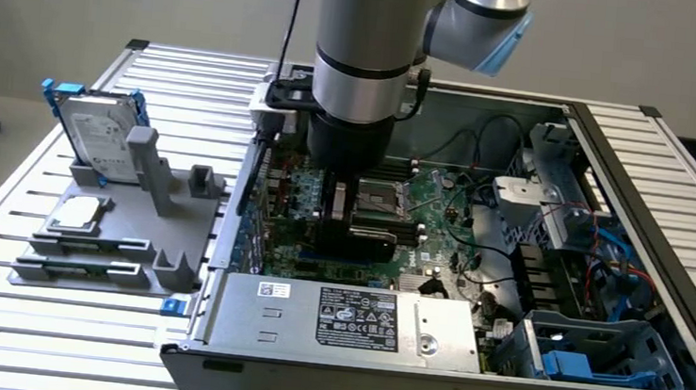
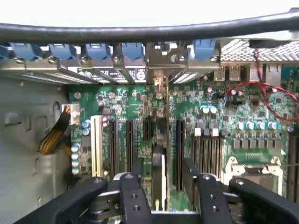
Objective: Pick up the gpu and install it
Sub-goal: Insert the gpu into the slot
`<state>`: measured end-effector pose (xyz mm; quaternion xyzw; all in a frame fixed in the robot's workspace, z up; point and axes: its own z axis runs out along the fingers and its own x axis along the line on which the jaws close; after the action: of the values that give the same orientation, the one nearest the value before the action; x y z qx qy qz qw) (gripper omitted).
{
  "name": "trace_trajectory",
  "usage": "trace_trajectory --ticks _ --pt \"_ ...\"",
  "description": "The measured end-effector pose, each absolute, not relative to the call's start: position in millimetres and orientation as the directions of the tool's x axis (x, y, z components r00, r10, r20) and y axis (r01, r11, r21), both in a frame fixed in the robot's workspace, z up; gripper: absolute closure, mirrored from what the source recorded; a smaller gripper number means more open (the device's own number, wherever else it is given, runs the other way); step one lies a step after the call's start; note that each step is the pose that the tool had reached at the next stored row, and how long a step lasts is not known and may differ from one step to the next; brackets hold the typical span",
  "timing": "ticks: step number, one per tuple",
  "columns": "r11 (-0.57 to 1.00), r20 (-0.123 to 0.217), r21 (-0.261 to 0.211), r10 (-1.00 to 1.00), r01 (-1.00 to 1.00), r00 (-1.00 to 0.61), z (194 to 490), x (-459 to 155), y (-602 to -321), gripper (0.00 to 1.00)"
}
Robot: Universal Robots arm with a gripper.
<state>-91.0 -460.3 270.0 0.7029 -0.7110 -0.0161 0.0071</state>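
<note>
Gripper (image 2: 159, 186) down inside the open case (image 1: 649, 212), over the motherboard (image 1: 447, 213). Jaws part open around the gpu (image 2: 159, 172), not gripping it; it stands edge-on and upright between them. Card standing in line with the slots (image 2: 179, 149) (seated or just above, cannot tell), its bracket (image 2: 161, 77) at the rear wall. Hard drive (image 1: 95, 135) in the grey rack (image 1: 130, 233) on the desk (image 1: 9, 317), at the exterior view's left.

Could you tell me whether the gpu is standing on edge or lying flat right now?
On edge. The gpu stands upright between the tool's fingers, in line with the motherboard's expansion slots; whether it is seated, cannot tell.
</note>
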Motion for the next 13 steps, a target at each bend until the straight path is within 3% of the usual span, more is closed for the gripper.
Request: trace_trajectory --ticks 2,8,13 --pt "0.011 -0.013 0.033 -1.000 -0.999 -0.012 279 -90 -460 0.56" --pt "0.011 -0.013 0.033 -1.000 -0.999 -0.012 293 -89 -460 0.86" --pt "0.011 -0.013 0.034 -1.000 -0.999 -0.011 293 -89 -460 0.89"
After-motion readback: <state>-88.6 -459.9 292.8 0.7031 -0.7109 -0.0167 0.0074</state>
